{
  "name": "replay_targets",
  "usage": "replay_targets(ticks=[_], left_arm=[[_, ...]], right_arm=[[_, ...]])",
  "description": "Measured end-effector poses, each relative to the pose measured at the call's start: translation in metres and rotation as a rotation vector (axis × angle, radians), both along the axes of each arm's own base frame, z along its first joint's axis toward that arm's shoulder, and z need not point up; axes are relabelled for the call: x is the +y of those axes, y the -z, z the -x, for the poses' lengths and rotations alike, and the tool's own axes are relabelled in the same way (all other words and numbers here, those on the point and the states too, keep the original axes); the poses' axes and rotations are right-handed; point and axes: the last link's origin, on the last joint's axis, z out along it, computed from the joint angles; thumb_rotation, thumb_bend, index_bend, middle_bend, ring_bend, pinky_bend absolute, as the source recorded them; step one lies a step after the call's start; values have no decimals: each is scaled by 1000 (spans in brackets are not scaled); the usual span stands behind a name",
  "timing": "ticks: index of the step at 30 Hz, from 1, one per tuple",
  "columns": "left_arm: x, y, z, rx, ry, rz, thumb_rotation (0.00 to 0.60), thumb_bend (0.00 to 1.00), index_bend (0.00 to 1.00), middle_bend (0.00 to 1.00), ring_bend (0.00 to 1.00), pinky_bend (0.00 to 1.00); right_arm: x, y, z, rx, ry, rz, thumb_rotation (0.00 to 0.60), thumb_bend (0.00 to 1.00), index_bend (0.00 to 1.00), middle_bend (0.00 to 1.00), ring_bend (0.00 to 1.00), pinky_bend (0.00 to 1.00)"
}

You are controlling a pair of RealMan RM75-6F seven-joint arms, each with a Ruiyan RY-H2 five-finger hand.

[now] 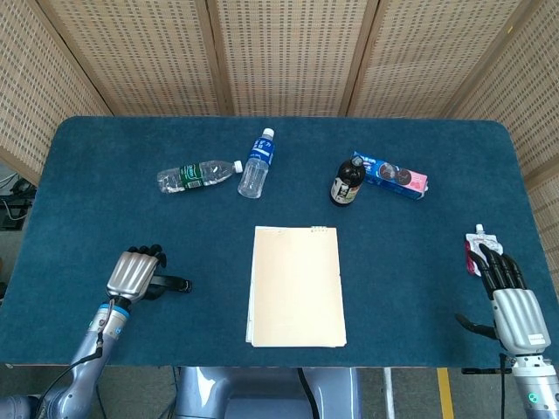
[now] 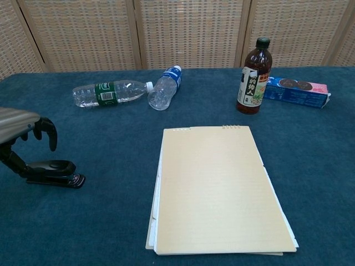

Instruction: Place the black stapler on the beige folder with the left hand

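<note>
While the black stapler (image 2: pixel 51 173) lies on the blue surface (image 1: pixel 419 262) well to the left of the beige folder (image 2: pixel 213 188), we judge the task barely begun: nothing has been lifted or carried. Our left hand (image 1: pixel 135 272) hangs right over the stapler's rear end, fingers (image 2: pixel 47 130) half open above it, not yet gripping it. The lift, the carry across and the set-down on the folder all remain. Our right hand (image 1: pixel 514 301) hangs above the table's right side, fingers loosely apart and holding nothing.
</note>
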Motion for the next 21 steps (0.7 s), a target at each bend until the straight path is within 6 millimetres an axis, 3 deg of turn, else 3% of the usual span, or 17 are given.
replay_targets(ticks=[15, 21], left_arm=[[0, 14, 1, 6, -20, 26, 600, 284, 448, 280, 301, 325], [1, 17, -2, 4, -5, 7, 600, 428, 610, 415, 431, 444]], right_arm=[[0, -1, 0, -4, 2, 1, 600, 105, 0, 0, 0, 0], [0, -1, 0, -8, 1, 2, 600, 104, 0, 0, 0, 0]])
